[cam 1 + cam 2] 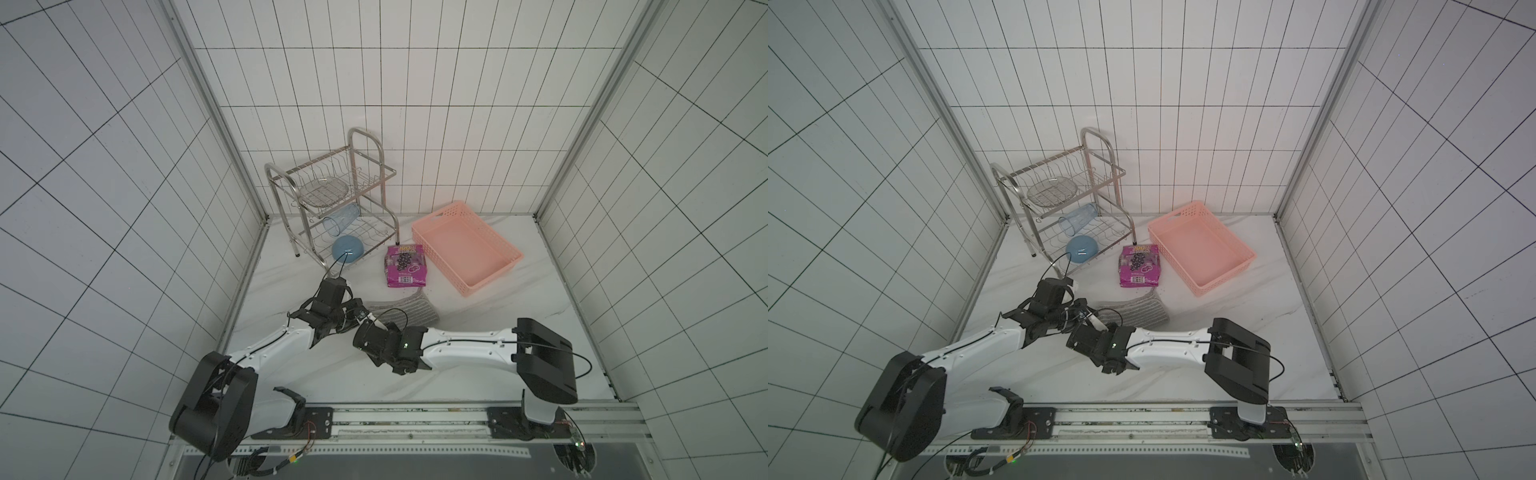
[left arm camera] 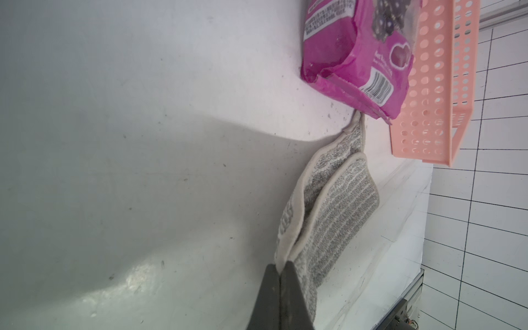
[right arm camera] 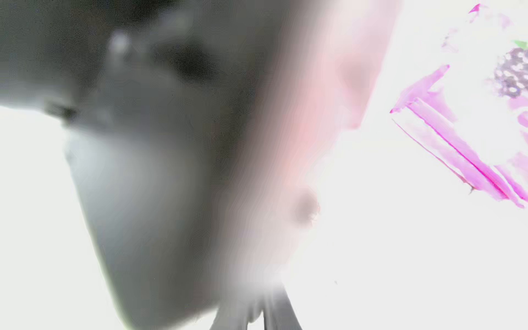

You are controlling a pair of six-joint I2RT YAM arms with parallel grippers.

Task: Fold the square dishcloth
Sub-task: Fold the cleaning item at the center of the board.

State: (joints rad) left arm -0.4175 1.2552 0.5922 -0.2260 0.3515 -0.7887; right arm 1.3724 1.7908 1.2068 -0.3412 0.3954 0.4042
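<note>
Cloth status: the square grey striped dishcloth with a plain pale border lies near the middle of the white marble tabletop, long axis running 9 to 3 o'clock. It looks doubled over: the left wrist view shows two layers with their borders stacked but not aligned.

Neighbours:
- The magenta plastic snack packet is at the cloth's 12 o'clock. The cloth's far corner is just beside it, and I can't tell if they touch.
- The pink perforated plastic basket is at 1–2 o'clock, clear of the cloth.

Claws:
- The left gripper is fully closed, pinching the border hem of both layers at the cloth's 9 o'clock end.
- The right gripper is at the same end, right against the left one. Its wrist view is a blur and the top views hide the fingers, so though it is nearly closed, I can't tell whether it has any cloth.

Handling, my read:
- The cloth is light, limp and has no stiffness. Whatever isn't pinched will drape and drag.
- The pile is grippy, so a slip out of the jaws is unlikely. The layers can shear against each other, though.
- The border hem is the thickest, firmest part. Pinch there, at or near the corners, and deep enough to catch both layers.
- Two holds spread along one edge would keep that edge straight. With both claws bunched at one spot, the rest will likely sag and skew.
- It isn't fragile. The main risk is sweeping the packet at 12 o'clock.
</note>
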